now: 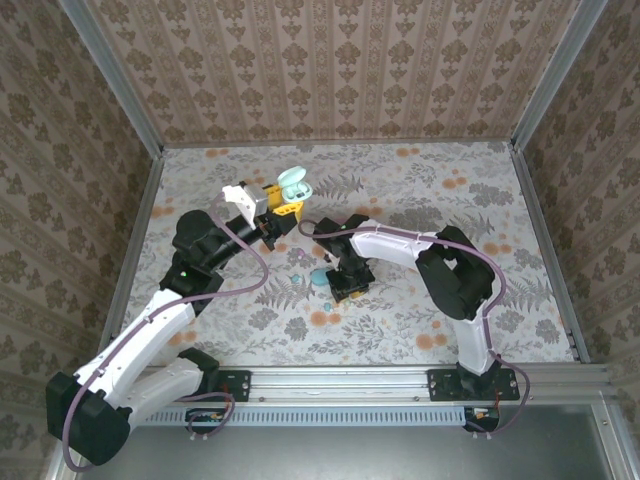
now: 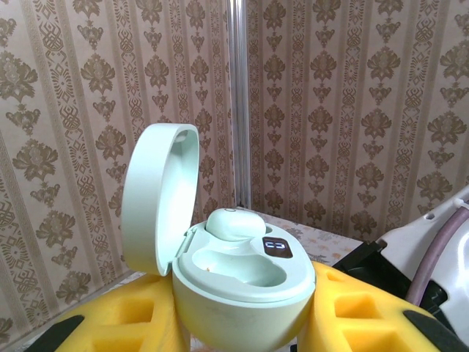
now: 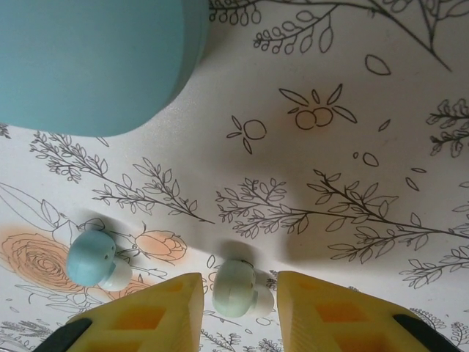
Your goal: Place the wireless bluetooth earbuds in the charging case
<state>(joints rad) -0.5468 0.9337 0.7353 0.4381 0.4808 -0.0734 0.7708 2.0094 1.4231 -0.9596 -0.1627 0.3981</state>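
My left gripper [image 2: 245, 326] is shut on the mint charging case [image 2: 245, 290], held up off the table with its lid [image 2: 157, 198] open. One mint earbud [image 2: 234, 222] sits in the far slot, and the near slot [image 2: 238, 268] is empty. The case [image 1: 295, 184] hangs at the table's back left. My right gripper [image 3: 240, 312] is low over the table, open. A mint earbud [image 3: 236, 288] lies on the cloth between its yellow fingers [image 3: 157, 315], with a gap on each side. A blue earbud [image 3: 91, 258] lies to its left.
A shut blue case [image 3: 95, 59] stands on the cloth just beyond the right gripper, also seen from above as the blue case [image 1: 320, 276]. The floral tablecloth [image 1: 450, 200] is walled in by patterned panels on three sides.
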